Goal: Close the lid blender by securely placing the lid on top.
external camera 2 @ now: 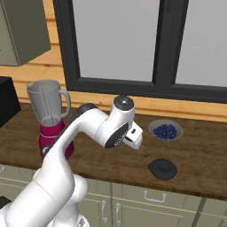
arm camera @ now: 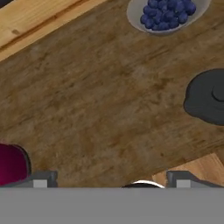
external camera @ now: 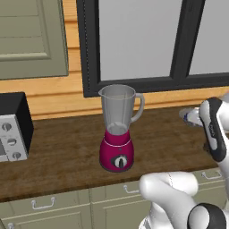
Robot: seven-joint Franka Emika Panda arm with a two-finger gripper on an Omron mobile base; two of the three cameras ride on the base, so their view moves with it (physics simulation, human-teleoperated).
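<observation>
The blender (external camera: 117, 129) stands on the wooden counter, a magenta base with a black dial under a tall clear jar whose mouth is uncovered. It also stands at the left in the right base view (external camera 2: 48, 119). The lid (external camera 2: 162, 169), a dark round cap, lies flat on the counter near the front edge, to the right of the blender. My gripper (arm camera: 111, 180) hovers above the counter between the two, its fingers wide open and empty. In the hand view the lid (arm camera: 209, 97) lies to the right and the blender's magenta base (arm camera: 11, 164) at the lower left.
A shallow grey bowl of blue berries (external camera 2: 165, 131) sits behind the lid near the wall. A black-and-silver appliance with knobs (external camera: 12, 127) stands at the counter's left end. A dark-framed window (external camera: 138, 40) rises behind the blender. Cabinet drawers (external camera: 44, 205) run below the counter.
</observation>
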